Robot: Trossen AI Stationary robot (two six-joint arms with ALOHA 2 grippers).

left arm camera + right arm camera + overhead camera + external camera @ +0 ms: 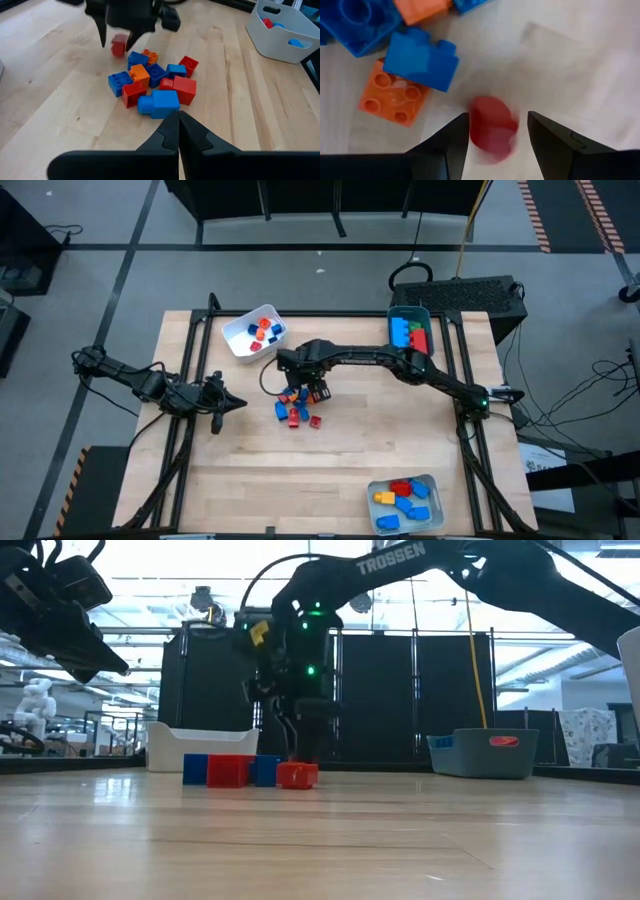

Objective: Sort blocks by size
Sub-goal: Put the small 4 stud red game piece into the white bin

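A pile of blocks in blue, red and orange lies on the wooden table near its middle; in the left wrist view the pile shows several studded bricks lying against each other. One small red block lies apart at the pile's far edge. My right gripper points down over it, open, with one finger on either side of the block. My left gripper waits shut, left of the pile and above the table.
A white tray with small blocks stands at the far left. A teal tray with large blocks is at the far right, and a pale tray with blocks at the near right. Bare table lies near the front edge.
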